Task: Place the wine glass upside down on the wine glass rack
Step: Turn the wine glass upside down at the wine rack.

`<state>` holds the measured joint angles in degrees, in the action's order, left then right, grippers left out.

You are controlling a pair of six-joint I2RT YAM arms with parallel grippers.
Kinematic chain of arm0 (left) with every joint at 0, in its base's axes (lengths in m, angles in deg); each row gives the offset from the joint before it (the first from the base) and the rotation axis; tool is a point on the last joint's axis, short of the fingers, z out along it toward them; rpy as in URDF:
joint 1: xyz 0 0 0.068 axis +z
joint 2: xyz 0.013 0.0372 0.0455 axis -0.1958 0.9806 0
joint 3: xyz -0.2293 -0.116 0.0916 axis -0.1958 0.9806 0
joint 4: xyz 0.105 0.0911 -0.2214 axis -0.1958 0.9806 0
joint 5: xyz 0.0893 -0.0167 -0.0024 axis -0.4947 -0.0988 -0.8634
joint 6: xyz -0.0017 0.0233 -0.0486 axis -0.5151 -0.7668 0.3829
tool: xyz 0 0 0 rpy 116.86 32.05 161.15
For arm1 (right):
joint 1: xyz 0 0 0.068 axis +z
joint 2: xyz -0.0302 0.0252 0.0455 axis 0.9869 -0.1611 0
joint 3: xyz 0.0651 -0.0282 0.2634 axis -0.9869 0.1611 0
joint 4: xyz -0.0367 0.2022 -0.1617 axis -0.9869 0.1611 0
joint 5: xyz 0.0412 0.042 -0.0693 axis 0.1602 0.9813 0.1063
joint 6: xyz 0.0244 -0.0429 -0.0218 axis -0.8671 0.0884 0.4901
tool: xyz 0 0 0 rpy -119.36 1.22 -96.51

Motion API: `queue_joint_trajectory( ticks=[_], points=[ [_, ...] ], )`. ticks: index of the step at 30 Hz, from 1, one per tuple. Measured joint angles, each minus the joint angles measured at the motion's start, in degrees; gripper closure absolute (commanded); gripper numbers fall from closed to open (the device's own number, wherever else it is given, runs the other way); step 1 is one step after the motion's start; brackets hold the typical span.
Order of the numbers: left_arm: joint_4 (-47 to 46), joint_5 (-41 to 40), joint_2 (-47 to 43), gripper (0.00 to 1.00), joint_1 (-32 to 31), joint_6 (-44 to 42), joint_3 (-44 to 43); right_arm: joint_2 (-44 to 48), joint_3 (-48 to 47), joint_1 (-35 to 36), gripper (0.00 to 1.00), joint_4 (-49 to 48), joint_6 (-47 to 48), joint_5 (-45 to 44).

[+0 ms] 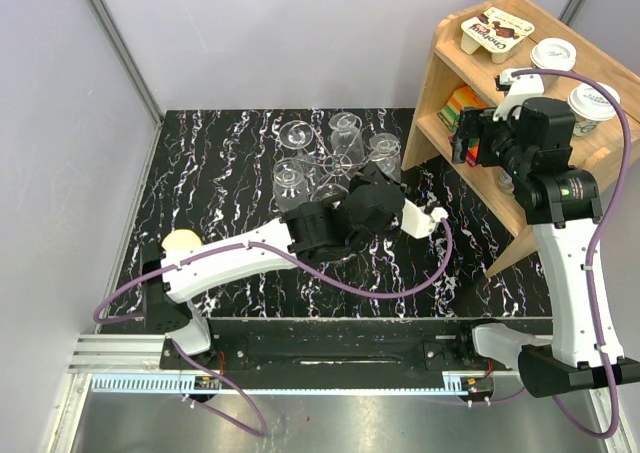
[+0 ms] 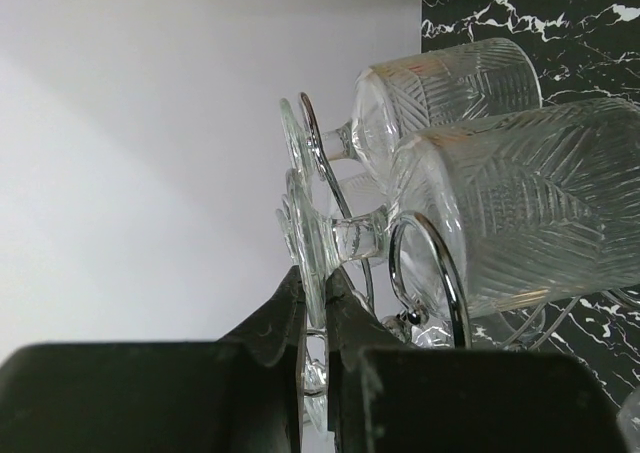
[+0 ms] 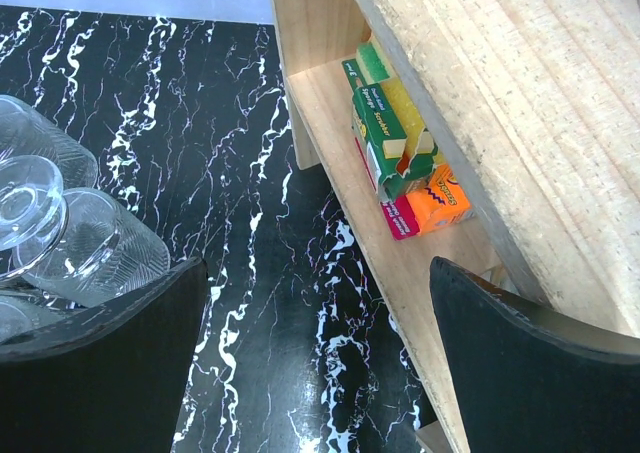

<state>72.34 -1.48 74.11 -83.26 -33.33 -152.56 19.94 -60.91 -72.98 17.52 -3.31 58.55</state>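
My left gripper [image 2: 315, 278] is shut on the rim of the foot of a ribbed wine glass [image 2: 520, 208]. Its stem lies beside a chrome loop of the wine glass rack [image 2: 443, 268]. A second glass [image 2: 450, 83] hangs just behind it. In the top view the rack [image 1: 322, 160] stands mid-table with several glasses hanging bowl-down round it. The left gripper [image 1: 345, 186] reaches in from its near right side. My right gripper [image 1: 465, 138] is raised beside the wooden shelf. It stands open [image 3: 318, 273] with nothing between its fingers.
A wooden shelf unit [image 1: 520, 93] stands at the right, with sponge packs [image 3: 400, 143] on its lower board and paper cups [image 1: 553, 53] on top. A pale round object [image 1: 182, 241] lies near the left arm's base. Grey walls close off the back and left.
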Motion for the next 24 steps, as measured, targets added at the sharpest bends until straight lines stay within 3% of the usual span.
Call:
queue_joint_trajectory(
  ticks=[24],
  points=[
    [3.8,-2.3,-2.2,1.0,-1.5,0.1,0.7,0.0,0.2,-0.3,0.03,0.0,0.0,0.1]
  ],
)
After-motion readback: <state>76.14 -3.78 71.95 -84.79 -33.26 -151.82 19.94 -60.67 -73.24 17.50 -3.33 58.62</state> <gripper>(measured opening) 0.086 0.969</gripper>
